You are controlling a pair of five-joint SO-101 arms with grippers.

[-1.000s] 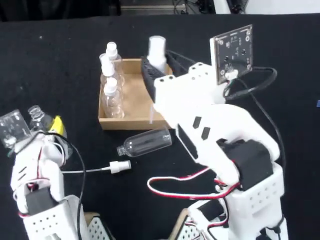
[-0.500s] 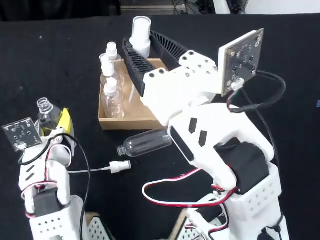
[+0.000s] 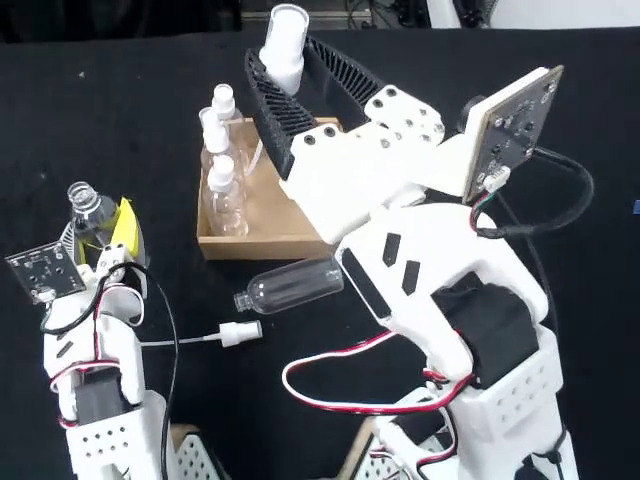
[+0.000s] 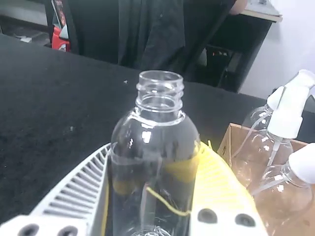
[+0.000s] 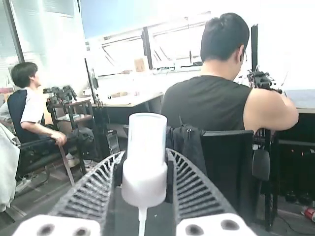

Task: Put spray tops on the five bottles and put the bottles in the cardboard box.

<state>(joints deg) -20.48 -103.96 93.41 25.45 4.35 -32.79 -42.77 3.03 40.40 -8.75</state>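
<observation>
Bench (image 3: pixel 120 100): black surface that carries every item.
Cardboard box (image 3: pixel 262 246) (image 4: pixel 230 142): open-topped, at mid-bench between the two arms.
Capped bottles (image 3: pixel 225 190) (image 4: pixel 288 115): three, clear, upright in a row along the box's left wall, each with a white spray top fitted.
Open bottle (image 3: pixel 88 212) (image 4: pixel 155 147): clear, upright, neck bare, held off to the left of the box and well apart from it.
Left jaws: closed on the open bottle, with a white finger on one side and a yellow finger (image 3: pixel 127 222) (image 4: pixel 216 191) on the other, gripping the lower body.
Held spray top (image 3: pixel 283 50) (image 5: pixel 144 162): white, upright and raised off the bench, with a thin tube leaving its base. In the high view it appears beyond the box's far rim.
Right jaws: closed on the held spray top, with black ribbed fingers (image 3: pixel 275 120) (image 5: pixel 88 191) on either side of it.
Lying bottle (image 3: pixel 295 283): clear and uncapped, on its side on the bench just in front of the box, neck toward the left arm.
Loose spray top (image 3: pixel 240 333): white, on the bench near the lying bottle's neck, its thin tube trailing toward the left arm.
</observation>
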